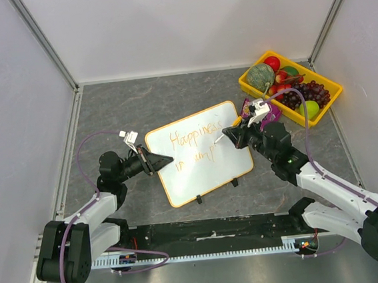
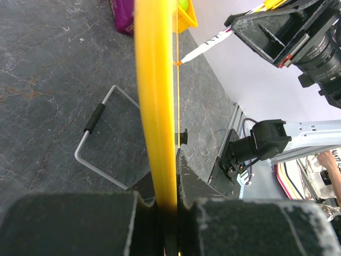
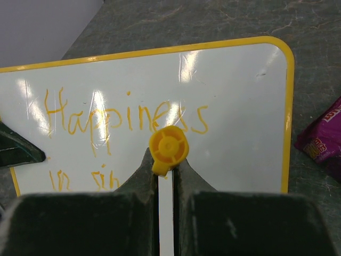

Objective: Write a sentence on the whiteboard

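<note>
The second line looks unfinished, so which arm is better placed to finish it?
Right. The right gripper is shut on the marker, tip at the whiteboard by the sentence; the left gripper is clamping the rim.

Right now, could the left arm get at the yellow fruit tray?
Probably not: its claw is clamped on the whiteboard edge, and the tray sits far off, beyond the right arm.

Orange sentence (image 3: 128, 114): second line largely hidden behind right gripper (image 3: 165, 160); marker (image 3: 168, 145) barrel concealed between its fingers; purple packet (image 3: 322, 141) cut off at the view's right edge.
</note>
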Tool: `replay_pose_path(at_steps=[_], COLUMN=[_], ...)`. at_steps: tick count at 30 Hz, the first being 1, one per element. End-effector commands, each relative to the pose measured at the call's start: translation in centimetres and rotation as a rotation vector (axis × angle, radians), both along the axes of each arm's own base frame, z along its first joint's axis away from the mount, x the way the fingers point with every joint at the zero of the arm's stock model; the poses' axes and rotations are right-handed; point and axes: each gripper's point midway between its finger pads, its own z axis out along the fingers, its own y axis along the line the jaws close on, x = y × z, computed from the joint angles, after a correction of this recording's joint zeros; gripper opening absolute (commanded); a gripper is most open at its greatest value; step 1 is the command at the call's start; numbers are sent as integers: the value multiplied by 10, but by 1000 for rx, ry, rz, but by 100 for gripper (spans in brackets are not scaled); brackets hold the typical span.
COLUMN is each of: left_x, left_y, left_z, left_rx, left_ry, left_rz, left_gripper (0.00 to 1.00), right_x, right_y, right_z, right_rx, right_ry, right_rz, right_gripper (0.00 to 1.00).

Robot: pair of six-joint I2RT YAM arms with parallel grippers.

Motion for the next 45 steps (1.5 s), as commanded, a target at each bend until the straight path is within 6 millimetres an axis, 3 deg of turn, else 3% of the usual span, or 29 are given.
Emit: replay_pose_path(at_steps=[1, 7, 13, 21, 34, 39, 45], left_x=[-1, 0, 0, 0, 0, -1, 0], left_y=[6, 6, 6, 6, 6, 6, 6], left_z=[-29, -28, -28, -28, -28, -29, -28], left_rx=[102, 102, 101, 102, 102, 101, 101], left_ry=[-33, -35, -33, -36, -35, -32, -35], left_rz=[4, 7, 8, 7, 7, 6, 8], left_gripper=[2, 2, 2, 2, 2, 2, 2], right_x=[12, 20, 20, 9, -14, -16, -8], right_y=[3, 0, -2, -4, -2, -6, -7], right_z=[48, 46, 21, -5, -30, -25, 0], right_rx=[81, 72, 26, -9, -48, -48, -26], right_ry=[-109, -107, -68, -17, 42, 27, -15], right_rz=[-19, -53, -61, -32, 56, 44, 14], right_gripper=[0, 0, 0, 0, 0, 0, 0])
